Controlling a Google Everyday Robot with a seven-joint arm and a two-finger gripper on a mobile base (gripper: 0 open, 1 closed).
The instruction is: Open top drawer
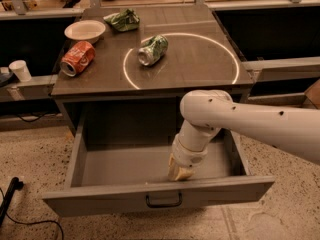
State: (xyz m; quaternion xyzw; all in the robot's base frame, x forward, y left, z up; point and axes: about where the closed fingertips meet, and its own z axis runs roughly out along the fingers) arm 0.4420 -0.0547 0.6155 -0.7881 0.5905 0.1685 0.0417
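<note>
The top drawer (115, 200) is a wide grey metal drawer pulled far out of the cabinet, showing a plain grey inside. Its small dark handle (163, 201) sits at the centre of the front panel. My white arm reaches in from the right and bends down into the drawer. My gripper (179, 173) hangs inside the drawer, just behind the front panel and a little right of the handle. Its tips are hidden behind the panel's top edge.
The cabinet top (200, 59) carries a red can (77, 58), a crushed green can (152, 49), a white bowl (85, 30) and a green bag (123, 20). A white cup (20, 70) stands on a ledge at left. A black cable (10, 204) lies on the speckled floor.
</note>
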